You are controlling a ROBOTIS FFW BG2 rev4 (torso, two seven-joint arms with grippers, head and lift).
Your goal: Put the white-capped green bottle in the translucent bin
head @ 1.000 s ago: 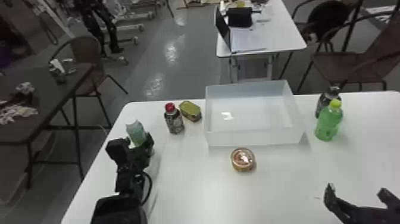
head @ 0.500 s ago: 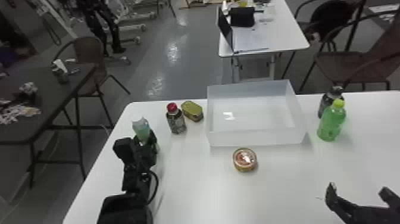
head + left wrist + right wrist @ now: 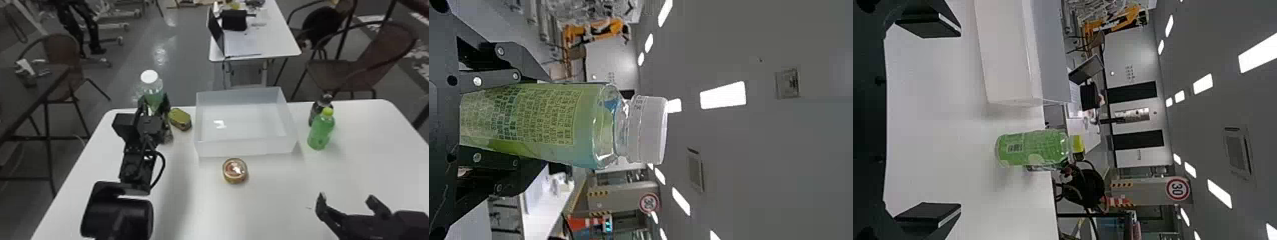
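The white-capped green bottle (image 3: 152,88) has been lifted upright left of the translucent bin (image 3: 245,148), gripped by the left gripper (image 3: 154,101) with its fingers closed to bottle width, so carrying across and lowering inside the bin now seem to be called for.

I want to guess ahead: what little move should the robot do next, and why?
Probably ease the left claw rightward, toward the translucent bin: it grips the white-capped green bottle, which looks lifted but isn't over the bin.
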